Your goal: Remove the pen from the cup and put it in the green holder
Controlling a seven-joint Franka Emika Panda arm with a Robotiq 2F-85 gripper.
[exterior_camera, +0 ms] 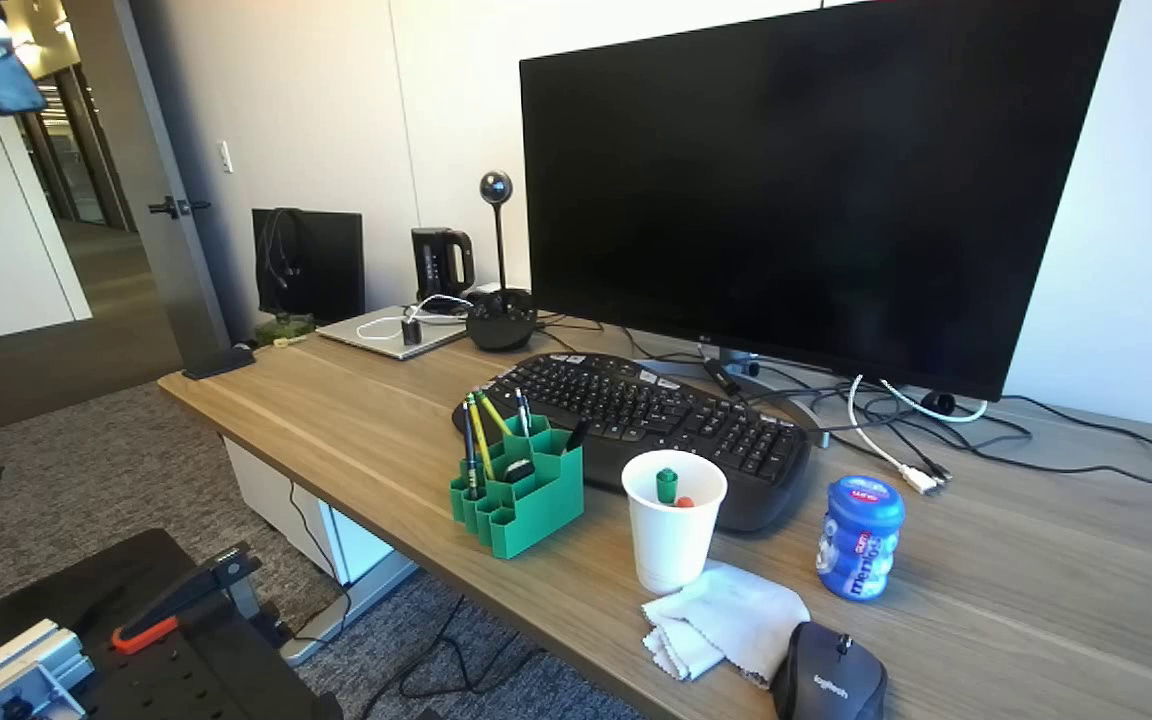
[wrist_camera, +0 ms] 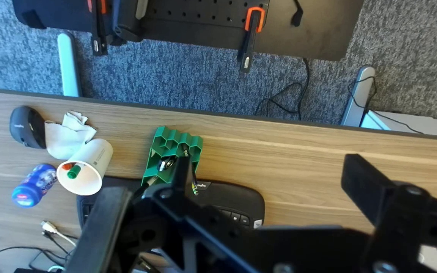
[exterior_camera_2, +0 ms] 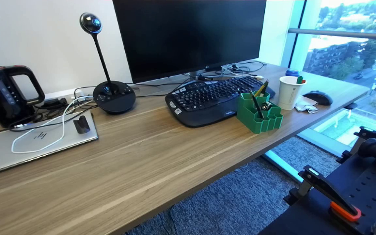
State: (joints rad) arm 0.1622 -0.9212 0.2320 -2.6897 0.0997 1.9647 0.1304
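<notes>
The pen with a green end (exterior_camera: 667,486) stands in the white paper cup (exterior_camera: 674,545); its lower part is hidden by the cup wall. Pen (exterior_camera_2: 299,80) and cup (exterior_camera_2: 287,95) also show in an exterior view. The green holder (exterior_camera: 548,512) stands beside the cup, holding several pens and pencils; it also shows in an exterior view (exterior_camera_2: 247,112). In the wrist view my gripper (wrist_camera: 268,161) is open and empty, high above the desk. The holder (wrist_camera: 161,138) is partly behind its left finger. Cup (wrist_camera: 101,153) and green pen end (wrist_camera: 74,171) lie farther left.
A red-ended item (exterior_camera: 685,502) shares the cup. A cloth (exterior_camera: 736,610), mouse (exterior_camera: 829,675) and blue gum bottle (exterior_camera: 861,540) are near the cup. A keyboard (exterior_camera: 636,410) and large monitor (exterior_camera: 796,200) stand behind the holder. A webcam stand (exterior_camera_2: 114,98) and laptop (exterior_camera_2: 44,138) are farther along the desk.
</notes>
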